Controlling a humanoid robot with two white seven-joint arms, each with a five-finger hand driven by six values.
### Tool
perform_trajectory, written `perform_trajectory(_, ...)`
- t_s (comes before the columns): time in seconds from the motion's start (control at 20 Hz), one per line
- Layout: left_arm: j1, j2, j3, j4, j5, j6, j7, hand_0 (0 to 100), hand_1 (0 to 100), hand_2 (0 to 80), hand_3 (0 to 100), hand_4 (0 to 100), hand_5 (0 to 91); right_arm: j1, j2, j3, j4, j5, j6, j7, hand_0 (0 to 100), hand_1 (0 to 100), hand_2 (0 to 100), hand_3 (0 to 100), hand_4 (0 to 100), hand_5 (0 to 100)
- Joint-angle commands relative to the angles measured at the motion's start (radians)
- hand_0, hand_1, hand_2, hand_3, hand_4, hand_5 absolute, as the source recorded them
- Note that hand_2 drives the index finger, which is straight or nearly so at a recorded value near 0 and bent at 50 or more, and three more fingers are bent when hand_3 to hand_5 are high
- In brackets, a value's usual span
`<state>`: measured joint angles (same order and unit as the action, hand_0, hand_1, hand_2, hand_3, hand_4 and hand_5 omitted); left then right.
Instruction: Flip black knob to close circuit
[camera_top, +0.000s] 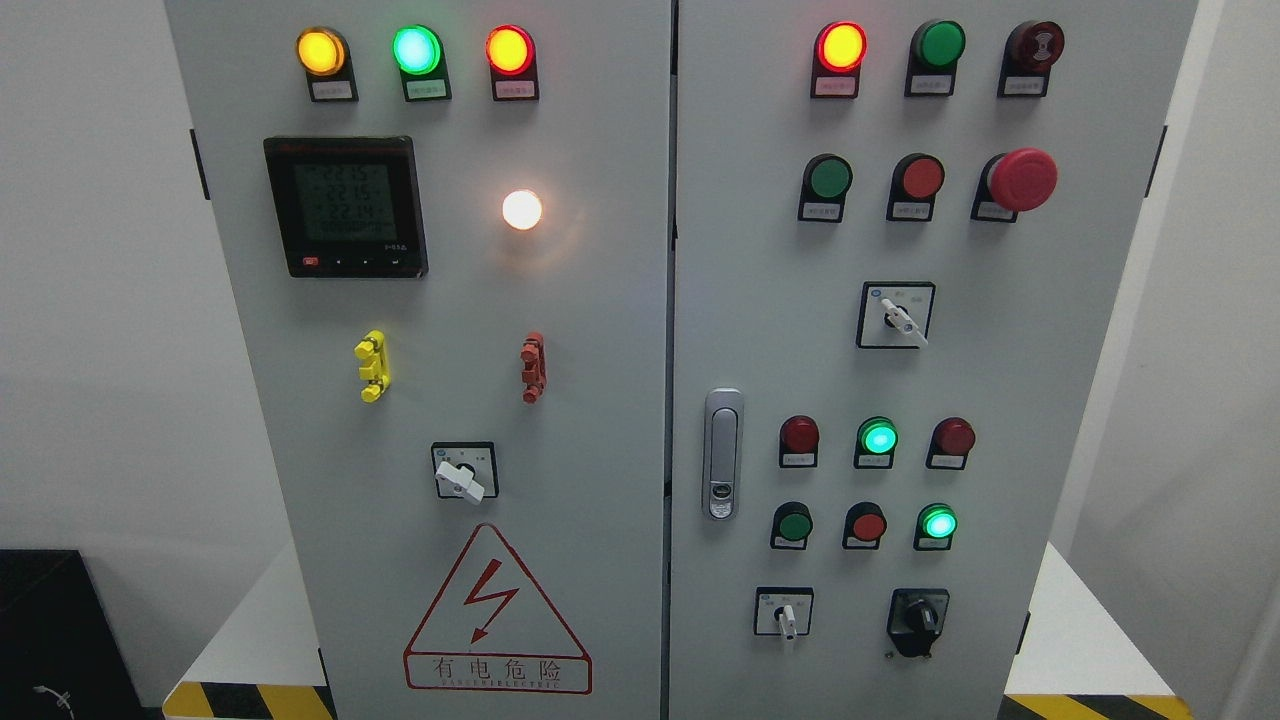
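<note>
a grey cabinet with two doors fills the view, and neither robot hand shows anywhere, so how they are held cannot be told. the black knob sits at the lower right of the right door, in the bottom row, just right of a small white-handled switch in a black square frame. above the knob are two rows of three small round lights; the middle one of the upper row and the right one of the lower row glow green. higher on that door is another white-handled switch, a big red mushroom button and a lit lamp with a red rim at the top. a silver door handle stands upright at the right door's left edge. the left door carries a dark meter screen, a glowing white lamp, a yellow clip, a red clip, a white switch and a red triangle warning sign with a lightning bolt. yellow and black stripes mark the platform under the cabinet.
</note>
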<state>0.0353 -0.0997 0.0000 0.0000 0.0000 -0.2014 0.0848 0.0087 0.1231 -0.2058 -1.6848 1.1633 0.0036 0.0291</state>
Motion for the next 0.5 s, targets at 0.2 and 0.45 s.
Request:
perform_trajectory(0.2, 0.000, 0.000, -0.020, 0.021, -0.021, 0.000, 0.000, 0, 0, 0.0, 0, 0, 0.0, -0.093, 0.006, -0.006, -0.066, 0.064, 0.047, 0.041, 0, 18, 78, 94, 76, 75)
perform_trajectory(0.45, 0.000, 0.000, -0.020, 0.021, -0.021, 0.000, 0.000, 0, 0, 0.0, 0, 0, 0.0, -0.127, 0.010, 0.000, -0.058, 0.079, 0.078, 0.048, 0, 21, 77, 93, 76, 74)
